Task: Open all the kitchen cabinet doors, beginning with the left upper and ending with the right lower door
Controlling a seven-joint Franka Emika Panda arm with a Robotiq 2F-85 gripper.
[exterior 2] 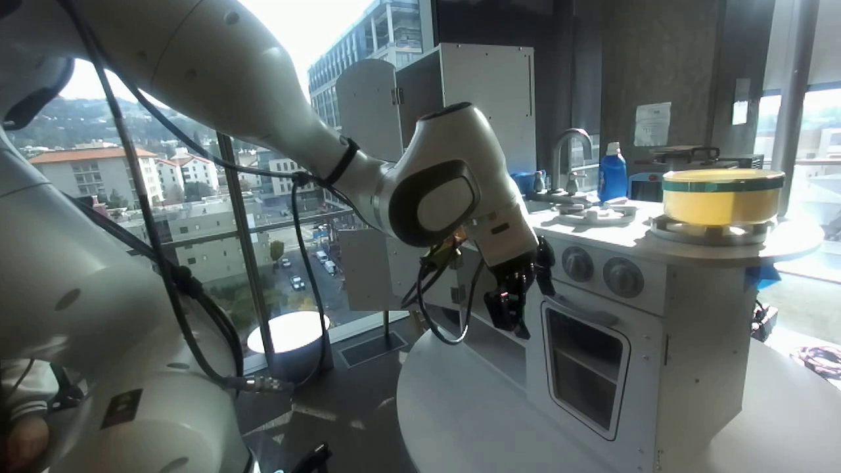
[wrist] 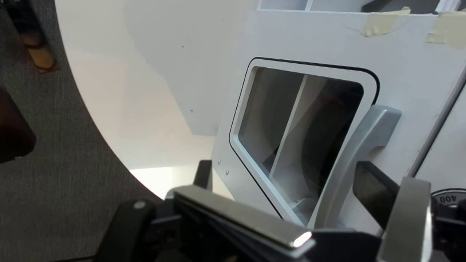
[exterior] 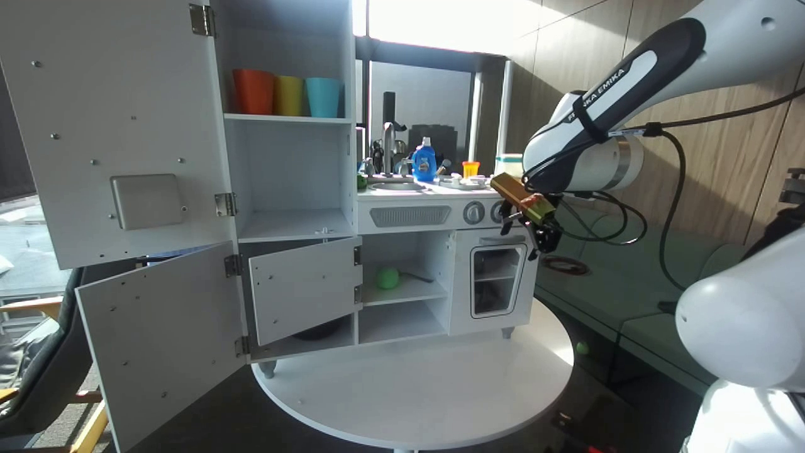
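The oven door [exterior: 495, 281] sits closed, the gripper [wrist: 289, 182] spread wide at its handle [wrist: 344, 171]

It is the lower right door of the toy kitchen [exterior: 409, 217]; seen from the wrist, the handle shows between the parted fingers [wrist: 375, 193], though I can't tell whether they touch it. Further left, the small middle door [exterior: 305, 286], the lower left door [exterior: 163, 333] and the tall upper left door [exterior: 144, 126] all stand open. A green ball [exterior: 387, 278] rests in the middle compartment [exterior: 409, 251], and an orange cup [exterior: 253, 91], a yellow cup [exterior: 288, 95] and a blue cup [exterior: 324, 97] line the upper shelf [exterior: 286, 117]. On the counter [exterior 2: 604, 236] are a blue bottle [exterior 2: 612, 174] and a yellow container [exterior 2: 723, 207], and the kitchen stands on a round white table [exterior: 409, 396]
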